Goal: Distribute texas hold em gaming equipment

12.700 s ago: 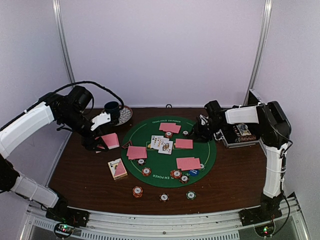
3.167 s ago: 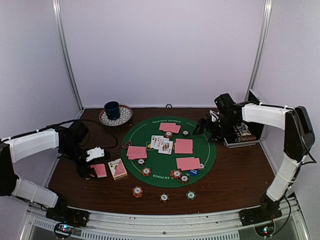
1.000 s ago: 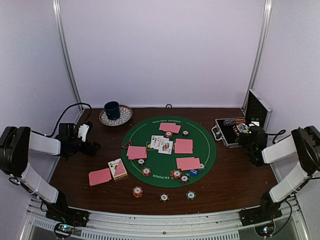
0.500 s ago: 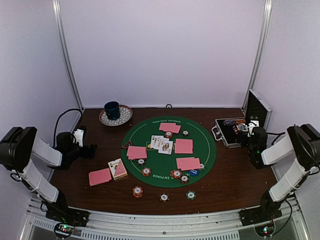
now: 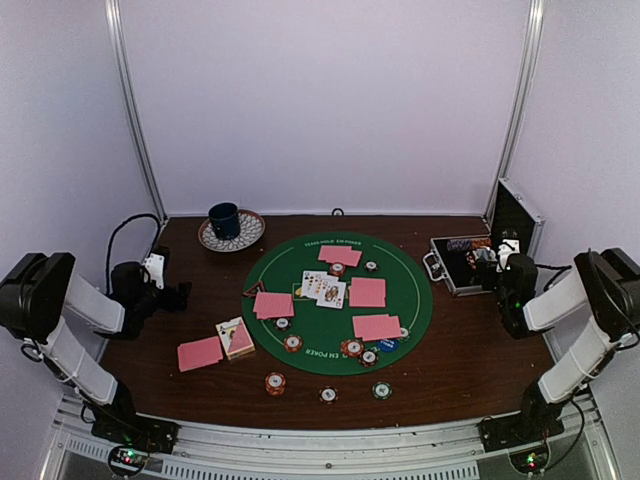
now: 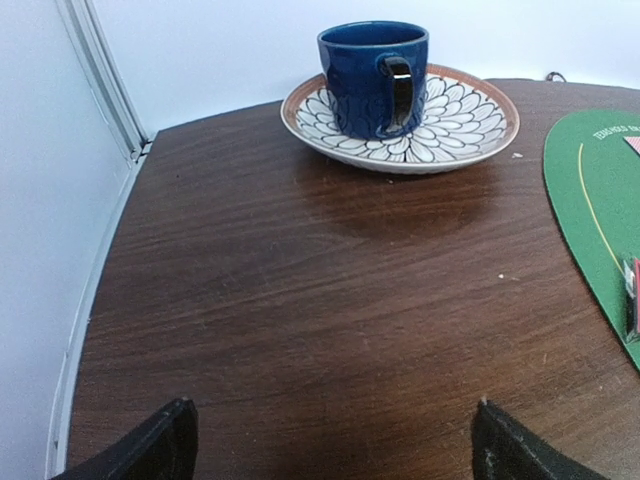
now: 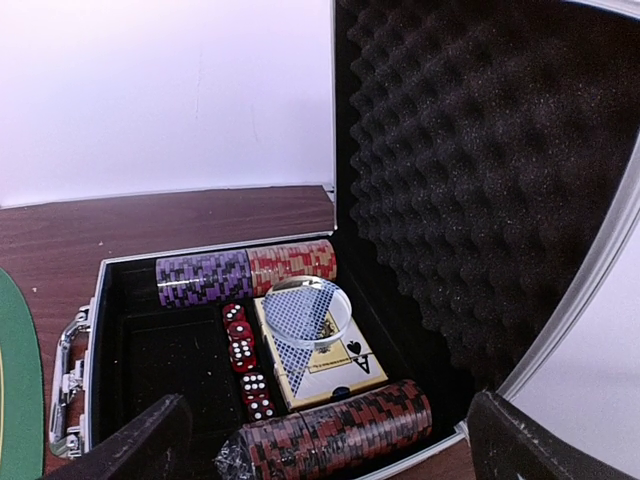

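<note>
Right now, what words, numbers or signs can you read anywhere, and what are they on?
"TEXAS HOLD EM POKER": far edge of the green mat, tiny but readable.
"EM POKER": the mat's near edge; the words before it are unclear.
Black spade sign: on the card box.
White dots, no words: on the red dice.
Face-up cards and chips: too small to read.

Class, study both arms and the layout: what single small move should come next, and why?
Probably none: both arms are parked, open and still, and the cards and chips are already laid out.
</note>
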